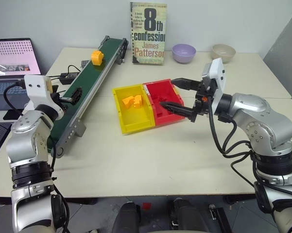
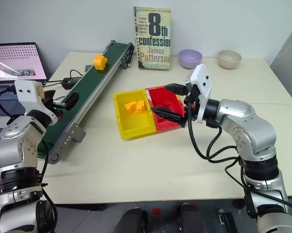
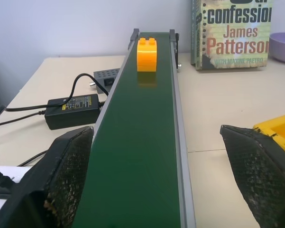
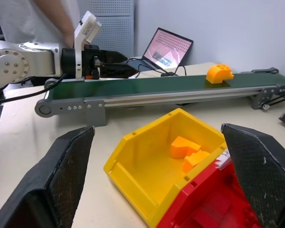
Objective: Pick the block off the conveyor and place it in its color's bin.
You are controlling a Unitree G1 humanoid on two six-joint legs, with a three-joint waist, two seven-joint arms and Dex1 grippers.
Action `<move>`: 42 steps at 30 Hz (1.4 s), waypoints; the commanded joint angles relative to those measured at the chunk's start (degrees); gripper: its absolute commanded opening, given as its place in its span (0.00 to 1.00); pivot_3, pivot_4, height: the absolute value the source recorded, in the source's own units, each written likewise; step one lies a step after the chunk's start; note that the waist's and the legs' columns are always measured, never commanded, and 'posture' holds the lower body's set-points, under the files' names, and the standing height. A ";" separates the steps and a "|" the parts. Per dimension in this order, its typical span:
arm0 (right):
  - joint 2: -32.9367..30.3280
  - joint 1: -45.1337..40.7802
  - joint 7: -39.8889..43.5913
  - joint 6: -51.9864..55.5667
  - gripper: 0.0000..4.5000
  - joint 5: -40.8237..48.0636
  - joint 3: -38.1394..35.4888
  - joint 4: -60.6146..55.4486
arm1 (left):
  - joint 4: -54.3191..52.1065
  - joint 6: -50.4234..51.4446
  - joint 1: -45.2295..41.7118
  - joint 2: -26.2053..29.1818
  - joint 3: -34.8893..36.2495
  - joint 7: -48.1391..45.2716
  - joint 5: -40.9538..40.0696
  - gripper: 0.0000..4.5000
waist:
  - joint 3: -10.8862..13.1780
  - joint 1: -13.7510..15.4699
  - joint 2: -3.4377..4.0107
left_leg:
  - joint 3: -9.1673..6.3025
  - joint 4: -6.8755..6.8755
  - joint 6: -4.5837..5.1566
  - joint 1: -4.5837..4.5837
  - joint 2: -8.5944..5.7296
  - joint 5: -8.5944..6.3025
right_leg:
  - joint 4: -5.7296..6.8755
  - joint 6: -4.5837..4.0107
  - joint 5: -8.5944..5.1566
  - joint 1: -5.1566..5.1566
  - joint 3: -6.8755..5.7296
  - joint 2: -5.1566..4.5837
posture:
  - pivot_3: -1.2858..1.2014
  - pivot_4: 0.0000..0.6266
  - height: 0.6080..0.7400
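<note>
Left gripper [image 1: 68,97] wide open, empty, waiting low over the near end of the conveyor [image 1: 90,90], aimed up the belt. Right gripper [image 1: 180,96] also spread wide, empty, over the red bin [image 1: 165,102], beside the yellow bin [image 1: 124,116]. Block [image 1: 97,57] sits far up the belt, well apart from both. Looks light, rigid, slick plastic; pinch the flat sides, below the studs

The laptop [image 1: 12,63] is cut off at the picture's edge. The left arm hides the conveyor's [image 1: 87,85] near end. The book's [image 3: 232,33] top is cropped. A person [image 4: 57,19] shows only as a torso.
</note>
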 commanded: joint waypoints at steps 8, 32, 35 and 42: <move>-0.87 -1.37 1.11 0.40 1.00 2.58 -0.91 -2.85 | 1.36 -2.16 -0.82 1.18 0.01 0.49 0.81 0.99 | 0.00 0.01 0.00 | 0.00 0.00 0.00 -0.01 0.00 0.00 | -0.01 0.00 0.00 0.00 0.00 -0.01 | 0.52 0.24 1.00; -2.35 -1.07 1.87 2.99 1.00 6.18 -1.01 -5.30 | 5.15 -1.28 -1.05 1.95 -0.88 0.47 2.72 0.99 | 0.00 0.00 0.00 | 0.00 0.00 0.00 -0.01 0.00 0.00 | -0.01 0.00 0.00 0.00 0.00 -0.02 | 0.52 0.24 1.00; -2.68 -0.88 1.87 3.14 1.00 6.46 -0.86 -5.64 | 6.04 -1.40 -1.27 2.00 -1.24 0.68 3.06 0.99 | 0.00 0.01 0.00 | 0.01 0.00 0.00 -0.01 0.00 0.00 | -0.02 0.00 0.00 0.00 0.00 -0.02 | 0.52 0.24 1.00; -3.10 -0.70 1.43 3.02 1.00 6.41 -0.90 -5.70 | 7.59 -1.72 -1.50 2.42 -1.29 1.30 3.69 0.82 | 0.00 0.00 0.00 | 0.01 0.00 0.00 -0.01 0.01 0.00 | -0.02 0.00 0.00 -0.01 0.00 -0.03 | 0.52 0.24 1.00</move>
